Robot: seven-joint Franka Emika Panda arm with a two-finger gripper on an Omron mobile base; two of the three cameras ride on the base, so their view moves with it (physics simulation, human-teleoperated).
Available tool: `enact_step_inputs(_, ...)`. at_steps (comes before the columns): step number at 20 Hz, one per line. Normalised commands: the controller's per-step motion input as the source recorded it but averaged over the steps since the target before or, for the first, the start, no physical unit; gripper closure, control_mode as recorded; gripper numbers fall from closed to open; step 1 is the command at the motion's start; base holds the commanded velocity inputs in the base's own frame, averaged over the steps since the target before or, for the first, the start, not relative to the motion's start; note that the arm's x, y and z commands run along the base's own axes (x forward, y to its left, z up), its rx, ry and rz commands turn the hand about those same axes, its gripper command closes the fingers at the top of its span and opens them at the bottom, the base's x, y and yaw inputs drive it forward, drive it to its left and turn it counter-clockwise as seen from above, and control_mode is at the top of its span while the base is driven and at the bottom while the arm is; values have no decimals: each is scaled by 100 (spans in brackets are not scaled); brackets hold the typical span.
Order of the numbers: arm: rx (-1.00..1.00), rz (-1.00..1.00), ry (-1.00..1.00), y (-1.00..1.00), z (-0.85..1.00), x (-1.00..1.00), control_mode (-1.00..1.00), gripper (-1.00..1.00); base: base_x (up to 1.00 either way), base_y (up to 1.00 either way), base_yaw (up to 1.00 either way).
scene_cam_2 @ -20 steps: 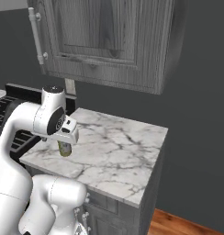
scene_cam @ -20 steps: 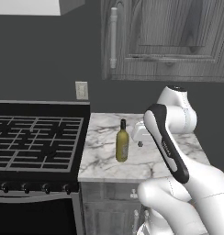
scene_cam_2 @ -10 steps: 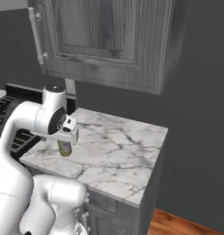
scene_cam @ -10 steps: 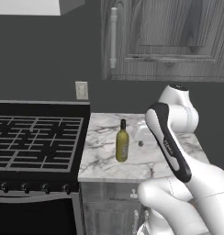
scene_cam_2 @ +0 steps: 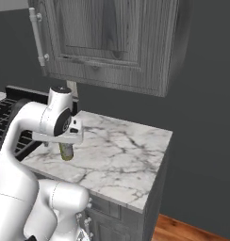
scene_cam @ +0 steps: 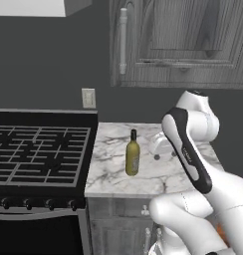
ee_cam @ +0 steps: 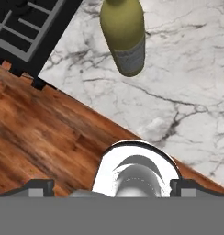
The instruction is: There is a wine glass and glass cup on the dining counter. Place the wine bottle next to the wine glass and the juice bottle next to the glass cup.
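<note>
Marble, white with grey veins and a smooth sheen, topping a small table (scene_cam: 158, 172) with grey wood-grain drawers below. Standing upright on it near its left edge: a slim olive-yellow glass wine bottle (scene_cam: 132, 158) with narrow neck, dark cap and pale label. Just beside the table on the left, a black stove with a grid of cast grates (scene_cam: 39, 149) and a row of round knobs along its front. Above, a grey wood-grain wall cabinet (scene_cam: 183, 45) with a pale tubular handle (scene_cam: 123, 40); on the dark wall, a small beige outlet plate (scene_cam: 88, 98).

From the hand view: the bottle's rounded shoulder and label (ee_cam: 124, 36) seen from above, its neck and cap cut off by the top edge; a corner of the stove (ee_cam: 26, 27) at upper left; glossy reddish-brown plank floor (ee_cam: 49, 137) beyond the marble edge. Two small dark fingers (ee_cam: 40, 187) barely peeking up at the bottom, spread wide apart, nothing between them, well short of the bottle.

From the right base view: only the bottle's lower body (scene_cam_2: 66, 152) showing beneath the white hand, the rest covered. From the left base view, the hand largely hidden behind the forearm, too masked to read.
</note>
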Motion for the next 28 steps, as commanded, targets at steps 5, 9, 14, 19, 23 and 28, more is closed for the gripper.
enact_step_inputs(5, 0, 25, -10, -16, 0, -3, -100, -100, 0, 0, 0)
enact_step_inputs(9, 0, 31, -10, -3, -8, -11, -100, -100, 0, 0, 0)
enact_step_inputs(14, 0, 23, -21, 0, -8, -5, -100, -100, 0, 0, 0)
enact_step_inputs(19, 6, 16, -27, -4, -12, -3, -100, -100, 0, 0, 0)
enact_step_inputs(23, 22, 16, -17, -16, -9, 0, -100, -100, 0, 0, 0)
enact_step_inputs(28, 28, 11, -13, -18, -10, 5, -100, -100, 0, 0, 0)
